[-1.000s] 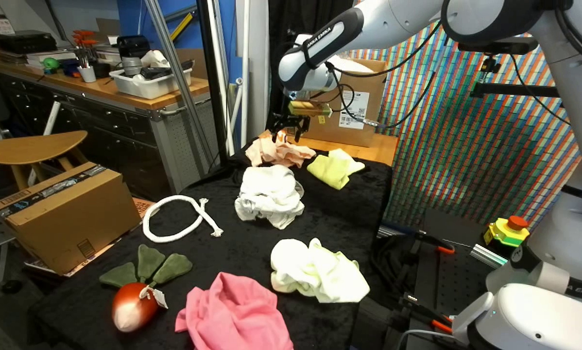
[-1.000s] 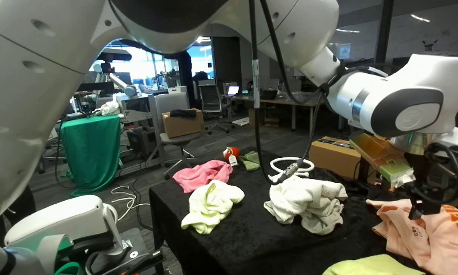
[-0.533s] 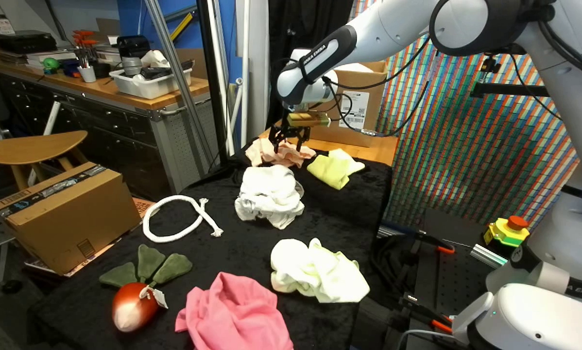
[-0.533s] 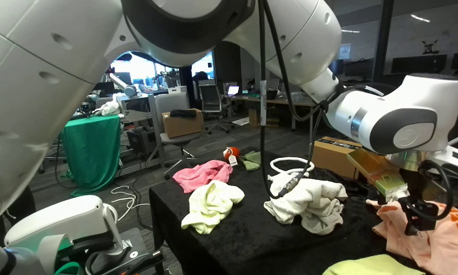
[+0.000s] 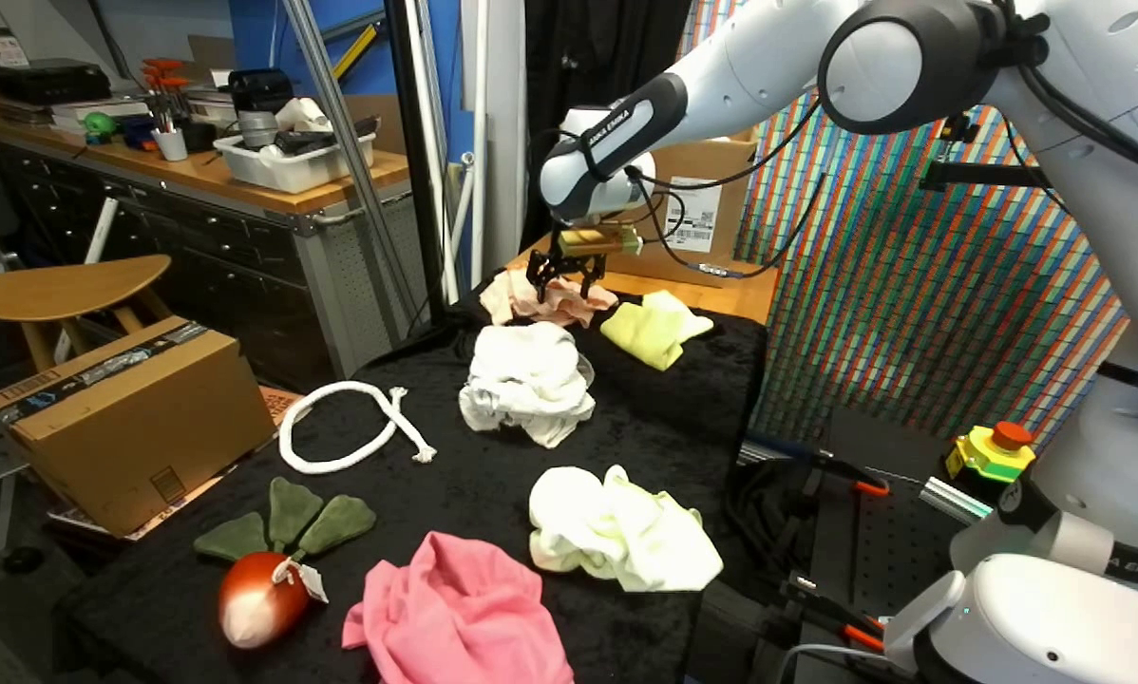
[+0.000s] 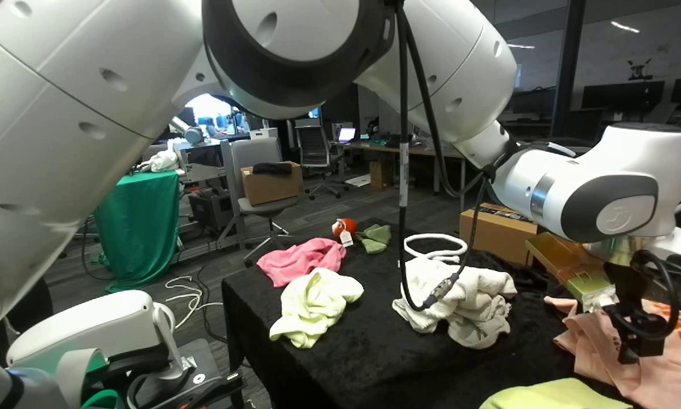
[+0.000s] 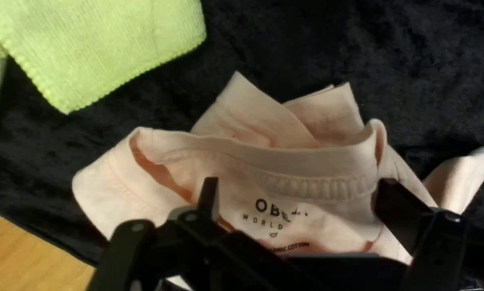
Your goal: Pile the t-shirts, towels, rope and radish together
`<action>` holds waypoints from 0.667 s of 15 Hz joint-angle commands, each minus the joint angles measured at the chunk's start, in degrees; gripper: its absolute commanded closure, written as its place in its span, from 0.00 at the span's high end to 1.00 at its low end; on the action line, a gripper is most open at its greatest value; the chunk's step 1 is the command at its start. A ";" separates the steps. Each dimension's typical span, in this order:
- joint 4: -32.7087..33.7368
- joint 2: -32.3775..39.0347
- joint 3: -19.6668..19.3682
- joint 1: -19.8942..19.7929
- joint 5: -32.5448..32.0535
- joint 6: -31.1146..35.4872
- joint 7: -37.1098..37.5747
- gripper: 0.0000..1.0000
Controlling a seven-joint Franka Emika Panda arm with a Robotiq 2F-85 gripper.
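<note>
Wrist view: gripper (image 7: 298, 190) is sitting at five o'clock, jaws standing spread wide, gripping nothing, over peach t-shirt (image 7: 262, 157); whether it's touching, can't tell. Lime towel (image 7: 104, 44) is lying at ten, wood surface (image 7: 32, 254) showing at eight.

In an exterior view: rope (image 5: 327, 467) is lying between eight and nine, radish (image 5: 263, 598) at eight, pink cloth (image 5: 460, 608) at seven, white cloth (image 5: 526, 375) near centre, all on black-covered table (image 5: 654, 418); cardboard box (image 5: 132, 427) sitting near nine.

In an exterior view: chair (image 6: 255, 153) is standing at ten, green cloth (image 6: 136, 221) hanging at nine.
</note>
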 commanded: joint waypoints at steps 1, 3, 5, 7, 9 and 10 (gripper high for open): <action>4.24 2.83 -1.57 0.84 -1.99 0.97 3.23 1.00; 5.23 3.55 -1.85 0.88 -2.55 0.72 3.95 1.00; 6.17 4.33 -2.09 1.03 -3.02 0.58 4.81 1.00; 6.64 4.69 -2.19 1.06 -3.37 0.12 5.15 1.00; 7.00 5.05 -2.28 1.12 -3.53 -0.13 5.35 1.00; 7.17 5.23 -2.34 1.17 -3.57 -0.20 5.46 1.00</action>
